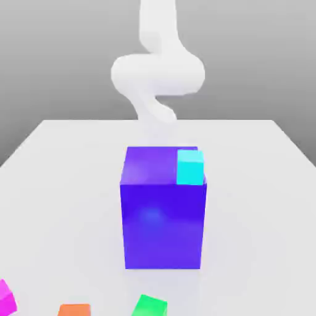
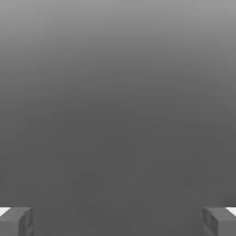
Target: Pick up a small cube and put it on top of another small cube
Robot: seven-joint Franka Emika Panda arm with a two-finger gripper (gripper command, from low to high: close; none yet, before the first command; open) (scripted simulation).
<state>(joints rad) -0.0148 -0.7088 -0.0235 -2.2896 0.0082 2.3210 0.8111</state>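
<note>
In the exterior view, a big purple block (image 1: 163,216) is sitting in the middle of the white tabletop (image 1: 259,203). A small cyan cube (image 1: 190,167) is resting on the block's top, at about 2 o'clock from its middle. At 6 o'clock, along the near edge, a pink cube (image 1: 6,297), an orange cube (image 1: 74,310) and a green cube (image 1: 150,306) are lying. The white arm (image 1: 157,71) is curling up at 12 o'clock, behind the block.

In the hand view, the gripper (image 2: 118,221) is holding nothing, its jaws standing wide apart. To grab well, I think it should be coming straight down over one small cube, jaws on flat sides.
</note>
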